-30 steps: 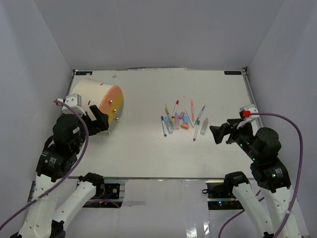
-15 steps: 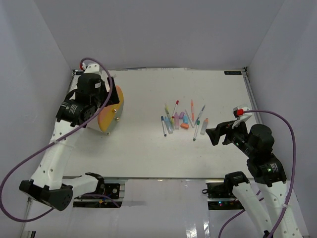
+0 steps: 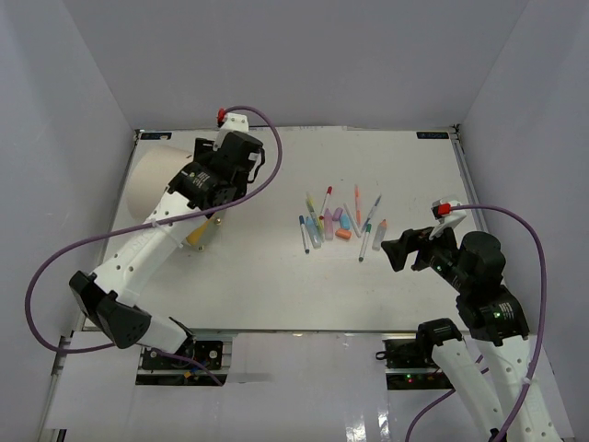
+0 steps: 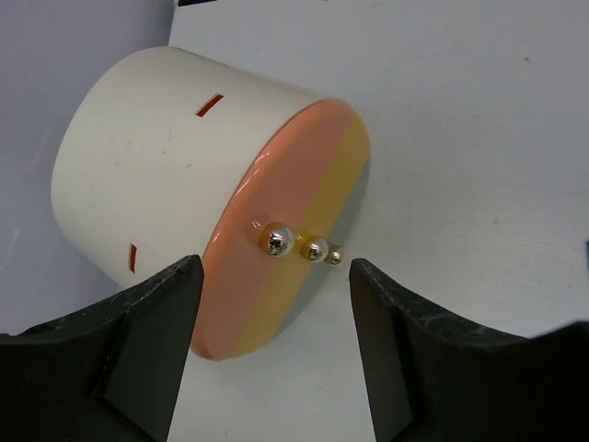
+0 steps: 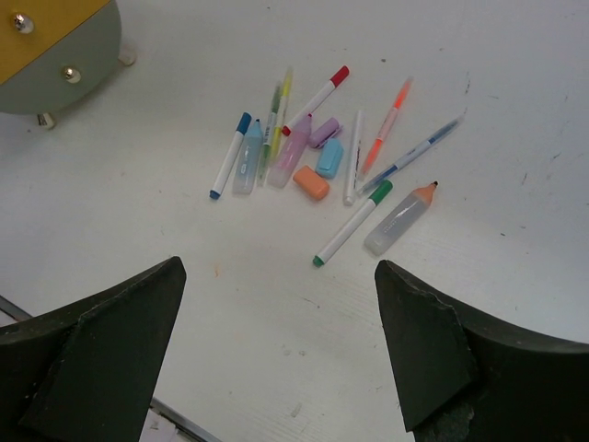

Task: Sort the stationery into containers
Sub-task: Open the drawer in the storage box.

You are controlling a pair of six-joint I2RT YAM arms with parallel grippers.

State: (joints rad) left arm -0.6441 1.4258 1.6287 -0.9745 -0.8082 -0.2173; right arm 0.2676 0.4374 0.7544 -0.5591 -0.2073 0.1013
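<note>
The container is a cream cylinder lying on its side, its round face in orange and yellow sections with small metal knobs. In the top view it is largely covered by my left arm. My left gripper is open and empty, hovering above and in front of that face. The stationery lies in a loose cluster mid-table: a red-capped pen, a blue-capped pen, a green-capped pen, an orange block and a blue block. My right gripper is open and empty, just right of the cluster.
White walls enclose the table on three sides. The container's lower yellow and grey-green sections and small feet show at the top left of the right wrist view. A purple cable loops off the left arm over the table's left edge.
My left arm has swung up from the near left and reached over the container, so the gripper now hangs before its face. My right gripper has edged slightly left toward the stationery.
</note>
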